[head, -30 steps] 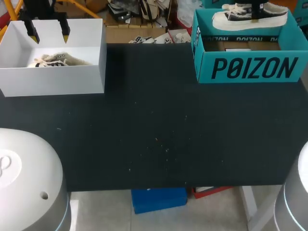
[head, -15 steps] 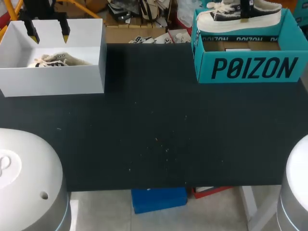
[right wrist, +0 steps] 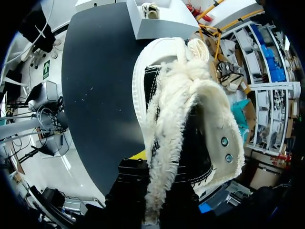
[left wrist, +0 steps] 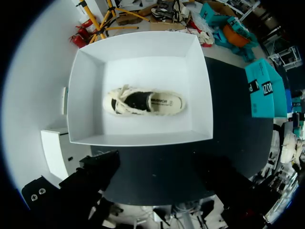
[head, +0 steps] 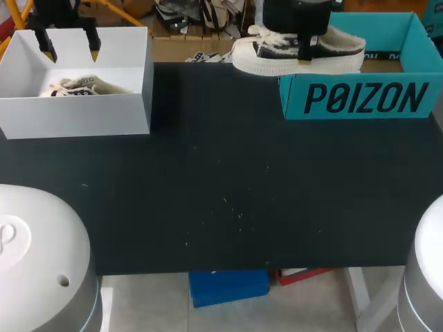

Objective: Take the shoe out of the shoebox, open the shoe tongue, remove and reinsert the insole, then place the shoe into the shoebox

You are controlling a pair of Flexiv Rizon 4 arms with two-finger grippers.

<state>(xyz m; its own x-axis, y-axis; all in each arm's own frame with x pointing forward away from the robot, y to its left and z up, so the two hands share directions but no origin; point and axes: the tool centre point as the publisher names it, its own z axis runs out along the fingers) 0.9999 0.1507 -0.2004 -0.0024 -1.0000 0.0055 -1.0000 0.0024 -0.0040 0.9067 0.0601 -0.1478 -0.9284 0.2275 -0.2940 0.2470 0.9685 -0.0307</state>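
A black sneaker (head: 297,52) with a cream sole and fleecy lining hangs above the table's far edge, over the left end of the teal shoebox (head: 360,100). My right gripper (head: 304,43) is shut on its side from above. In the right wrist view the sneaker (right wrist: 190,109) fills the space ahead of the gripper (right wrist: 157,167), toe pointing away. At the far left my left gripper (head: 70,50) hangs open over a white box (head: 76,117), which holds a cream shoe (head: 79,87). In the left wrist view that cream shoe (left wrist: 143,101) lies in the white box (left wrist: 86,95), well below the left gripper (left wrist: 159,183).
The dark table (head: 221,180) stretches between the two boxes. The pale rounded bases of my arms sit at the near left (head: 34,256) and near right (head: 429,277) corners.
My right gripper has carried the black sneaker leftward and nearer, from over the teal shoebox to its left end. The left arm has not moved.
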